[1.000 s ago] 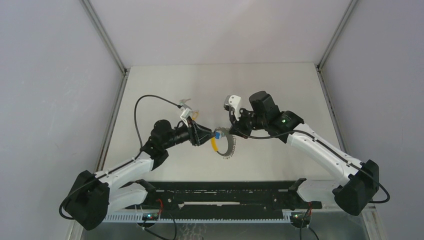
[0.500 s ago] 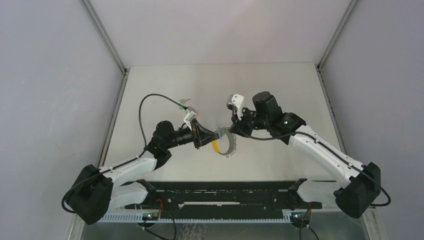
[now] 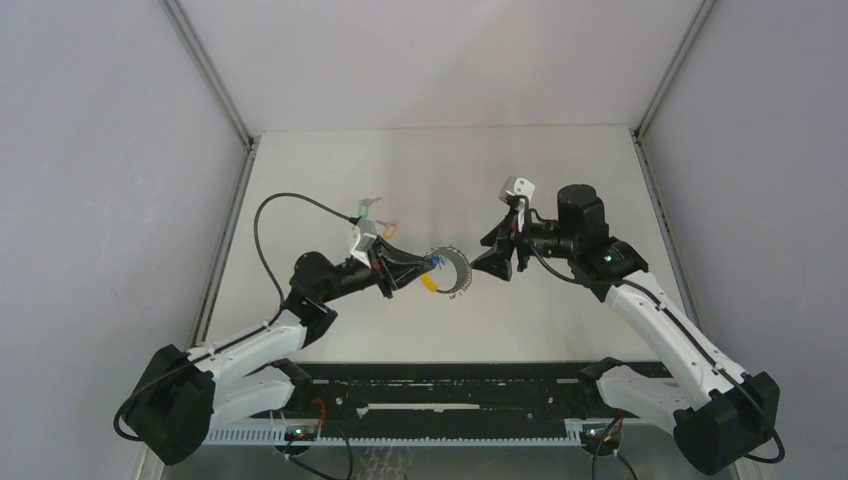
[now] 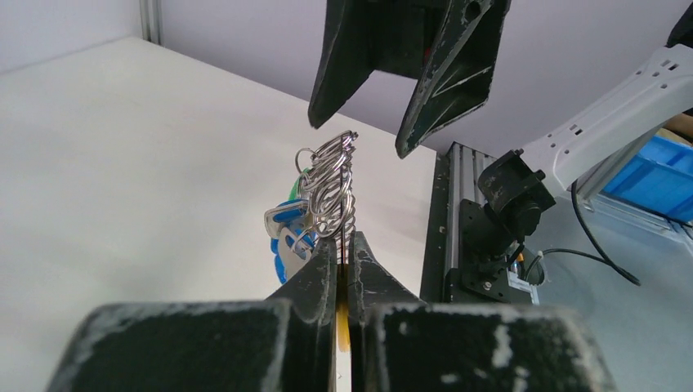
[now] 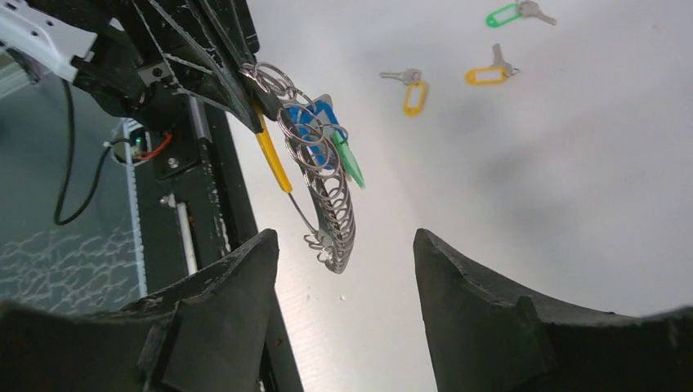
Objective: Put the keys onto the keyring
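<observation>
Keyring [image 3: 447, 270], a silvery-grey loop strung with small metal rings, with yellow and blue tags, hangs from my left gripper [image 3: 412, 272] overhead, the right gripper [image 3: 497, 262] facing it. Left wrist: jaws clamped on the loop. Right wrist: jaws apart, empty; green- and yellow-tagged silver keys [image 5: 482, 73] lie beyond the fingertips. Next, I reckon, a careful pinch on one.

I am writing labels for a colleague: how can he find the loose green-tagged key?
On the white table, look beyond the left gripper, where three loose keys lie. The green-tagged key is farthest from the arms; the two yellow-tagged keys lie nearer.
</observation>
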